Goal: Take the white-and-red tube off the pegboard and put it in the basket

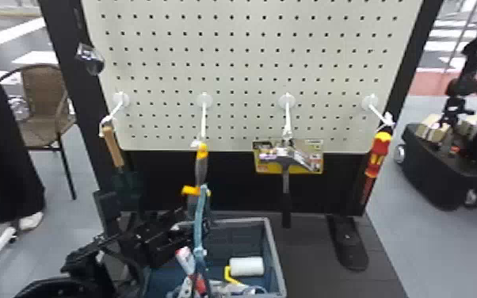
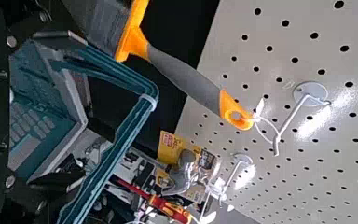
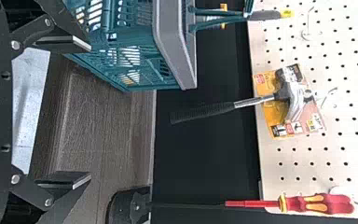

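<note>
While left gripper (image 1: 142, 204) gapes | tube (image 1: 186, 260) in basket (image 1: 274, 253) (slanted)

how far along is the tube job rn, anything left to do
Looks essentially done: the white-and-red tube is in the basket, and the pegboard hooks carry other tools. In hand: nothing; the left gripper and right gripper are open and empty. Left: probably just backing the arms away.
</note>
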Controlling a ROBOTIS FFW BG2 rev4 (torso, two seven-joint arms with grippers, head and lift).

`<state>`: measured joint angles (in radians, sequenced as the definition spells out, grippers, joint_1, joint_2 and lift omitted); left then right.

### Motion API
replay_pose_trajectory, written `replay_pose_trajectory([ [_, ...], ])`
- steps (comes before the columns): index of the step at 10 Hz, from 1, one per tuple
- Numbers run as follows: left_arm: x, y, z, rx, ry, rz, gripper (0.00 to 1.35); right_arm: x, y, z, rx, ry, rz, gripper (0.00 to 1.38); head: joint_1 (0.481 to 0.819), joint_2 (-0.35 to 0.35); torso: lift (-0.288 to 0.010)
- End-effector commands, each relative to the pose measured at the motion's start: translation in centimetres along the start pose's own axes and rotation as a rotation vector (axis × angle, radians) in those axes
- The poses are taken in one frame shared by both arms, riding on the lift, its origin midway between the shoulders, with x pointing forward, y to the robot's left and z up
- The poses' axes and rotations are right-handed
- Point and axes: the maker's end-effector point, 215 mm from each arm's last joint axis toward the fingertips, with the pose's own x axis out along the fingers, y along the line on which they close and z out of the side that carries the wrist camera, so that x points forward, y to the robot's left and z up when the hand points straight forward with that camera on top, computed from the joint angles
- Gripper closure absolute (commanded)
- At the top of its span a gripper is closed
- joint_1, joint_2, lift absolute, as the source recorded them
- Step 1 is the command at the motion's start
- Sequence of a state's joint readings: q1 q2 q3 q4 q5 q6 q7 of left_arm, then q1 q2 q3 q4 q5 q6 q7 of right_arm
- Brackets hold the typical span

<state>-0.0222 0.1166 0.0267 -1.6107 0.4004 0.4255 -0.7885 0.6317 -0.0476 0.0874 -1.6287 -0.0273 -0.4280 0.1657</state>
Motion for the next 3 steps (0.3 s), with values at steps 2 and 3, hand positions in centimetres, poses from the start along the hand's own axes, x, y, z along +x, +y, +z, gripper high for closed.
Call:
replay_pose_trajectory([
  [2, -0.05, 0.04, 0.11, 0.001, -0.004, 0.002, 0.15, -0.01, 0.0, -0.01, 0.0, 0.0, 0.0, 0.31, 0.549, 0.0, -0.1],
  [3, -0.05, -0.02, 0.04, -0.001, -0.006, 0.001, 0.15, 0.08, 0.01, 0.07, 0.0, -0.002, 0.001, 0.31, 0.549, 0.0, -0.1],
])
